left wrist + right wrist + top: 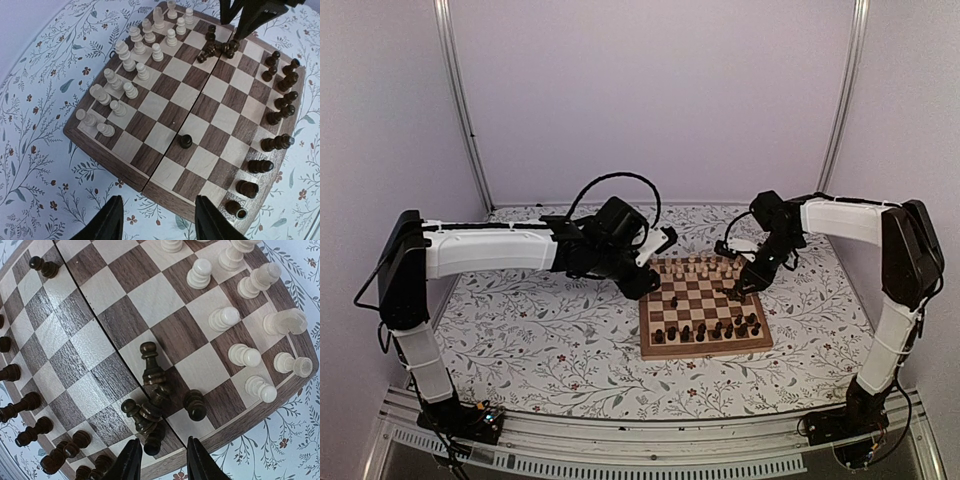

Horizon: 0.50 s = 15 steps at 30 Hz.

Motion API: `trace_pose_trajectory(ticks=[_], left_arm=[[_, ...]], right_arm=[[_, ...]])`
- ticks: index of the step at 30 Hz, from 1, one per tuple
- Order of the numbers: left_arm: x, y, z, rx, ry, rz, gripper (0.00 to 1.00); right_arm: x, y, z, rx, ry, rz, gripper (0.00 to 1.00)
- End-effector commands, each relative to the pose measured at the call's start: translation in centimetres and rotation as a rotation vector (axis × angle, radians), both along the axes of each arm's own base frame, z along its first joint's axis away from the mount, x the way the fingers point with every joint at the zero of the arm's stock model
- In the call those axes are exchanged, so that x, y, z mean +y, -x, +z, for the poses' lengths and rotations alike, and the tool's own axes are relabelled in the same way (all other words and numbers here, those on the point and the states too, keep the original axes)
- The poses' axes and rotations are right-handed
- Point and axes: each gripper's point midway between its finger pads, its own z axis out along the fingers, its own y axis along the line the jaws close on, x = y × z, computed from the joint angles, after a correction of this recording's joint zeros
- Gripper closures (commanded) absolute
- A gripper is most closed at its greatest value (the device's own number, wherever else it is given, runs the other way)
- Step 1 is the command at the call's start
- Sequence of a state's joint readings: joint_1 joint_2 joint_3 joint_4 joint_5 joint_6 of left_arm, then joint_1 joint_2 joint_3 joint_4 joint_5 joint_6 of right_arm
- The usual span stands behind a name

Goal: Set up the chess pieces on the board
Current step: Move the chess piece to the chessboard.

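The board [705, 350] lies on a floral cloth [550, 330]. The left gripper [159, 202] hangs wide apart and empty over one board edge. The right gripper [163, 442], jaws parted, grips nothing above toppled dark pieces [150, 410]. The pale pieces [125, 75] stand in two rows.

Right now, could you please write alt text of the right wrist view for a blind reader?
Close above the board, the right gripper, fingers parted, hangs beside a cluster of dark pieces, several toppled, near its edge. Cream pieces stand in two rows on the right; other dark pieces line the left edge.
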State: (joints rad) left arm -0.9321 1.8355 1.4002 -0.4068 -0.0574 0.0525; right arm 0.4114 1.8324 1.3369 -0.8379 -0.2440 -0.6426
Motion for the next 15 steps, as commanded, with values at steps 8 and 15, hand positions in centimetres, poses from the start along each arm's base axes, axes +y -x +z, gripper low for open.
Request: trace_pose_trajectory(ticks=[8,15], left_arm=[[-0.9,0.4,0.3,-0.005,0.0,-0.026,0.49],[-0.9,0.4,0.1,-0.002,-0.002,-0.027,0.49]], right_arm=[[-0.2,0.5,-2.2,0.055,0.022,-0.008,0.75],[-0.3,1.0,-1.6,0.062,0.021,-0.006,0.88]])
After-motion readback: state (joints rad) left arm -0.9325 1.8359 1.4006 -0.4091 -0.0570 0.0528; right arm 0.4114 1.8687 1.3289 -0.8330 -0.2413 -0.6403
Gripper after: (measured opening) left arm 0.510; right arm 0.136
